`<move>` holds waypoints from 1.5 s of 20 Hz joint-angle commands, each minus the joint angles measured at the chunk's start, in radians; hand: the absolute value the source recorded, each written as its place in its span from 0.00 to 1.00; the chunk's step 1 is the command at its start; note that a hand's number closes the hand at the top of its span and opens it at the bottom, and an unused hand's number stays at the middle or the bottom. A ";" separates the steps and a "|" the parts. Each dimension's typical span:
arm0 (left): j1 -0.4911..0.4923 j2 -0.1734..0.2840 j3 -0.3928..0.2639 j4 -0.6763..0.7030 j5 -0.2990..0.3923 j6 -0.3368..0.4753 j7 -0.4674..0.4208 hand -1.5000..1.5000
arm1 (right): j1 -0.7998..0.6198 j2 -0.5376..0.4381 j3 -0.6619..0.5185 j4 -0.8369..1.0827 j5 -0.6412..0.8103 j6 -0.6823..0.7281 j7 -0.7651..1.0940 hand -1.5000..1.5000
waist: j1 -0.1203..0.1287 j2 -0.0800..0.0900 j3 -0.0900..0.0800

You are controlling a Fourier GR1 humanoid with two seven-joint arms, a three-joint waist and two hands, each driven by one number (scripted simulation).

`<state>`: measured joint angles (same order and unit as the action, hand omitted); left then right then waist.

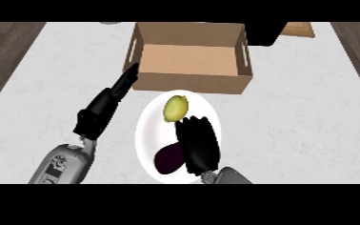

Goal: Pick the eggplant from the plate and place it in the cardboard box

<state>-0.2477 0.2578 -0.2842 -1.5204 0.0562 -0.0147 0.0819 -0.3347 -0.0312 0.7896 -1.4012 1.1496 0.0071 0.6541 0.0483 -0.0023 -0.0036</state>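
Observation:
A dark purple eggplant (pixel 167 159) lies on the near part of a white plate (pixel 146 124), beside a yellow lemon (pixel 176 107) at the plate's far end. My right hand (pixel 197 142) hovers over the plate just right of the eggplant, fingers pointing away and slightly bent, covering part of it. I cannot see whether it touches the eggplant. The open cardboard box (pixel 190 58) stands behind the plate, with nothing inside. My left hand (pixel 107 104) is stretched out flat left of the plate, its fingers reaching toward the box's near left corner.
The plate and box sit on a pale marble counter (pixel 302 109). A dark object (pixel 265 32) stands behind the box's right corner, with a wooden board (pixel 299 28) beside it. Dark wood edges flank the counter at both sides.

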 commanded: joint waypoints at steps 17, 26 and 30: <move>0.051 -0.022 0.038 -0.043 -0.049 -0.010 0.002 0.50 | -0.028 0.030 0.016 -0.832 0.019 0.366 0.056 1.00 | -0.051 0.000 0.004; 0.017 -0.013 0.105 -0.073 -0.031 -0.051 0.072 0.50 | -0.290 0.031 -0.147 -0.714 -0.140 0.344 0.251 1.00 | -0.041 0.002 0.003; 0.055 -0.026 0.113 0.022 -0.049 -0.083 -0.058 0.50 | -0.345 0.031 -0.223 -0.648 -0.182 0.304 0.237 1.00 | -0.044 0.003 0.003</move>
<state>-0.2024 0.2238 -0.2009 -1.5389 0.0000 -0.0620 0.0769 -0.6219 -0.0009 0.6366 -2.1132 1.0063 0.3466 0.8859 0.0044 -0.0007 -0.0006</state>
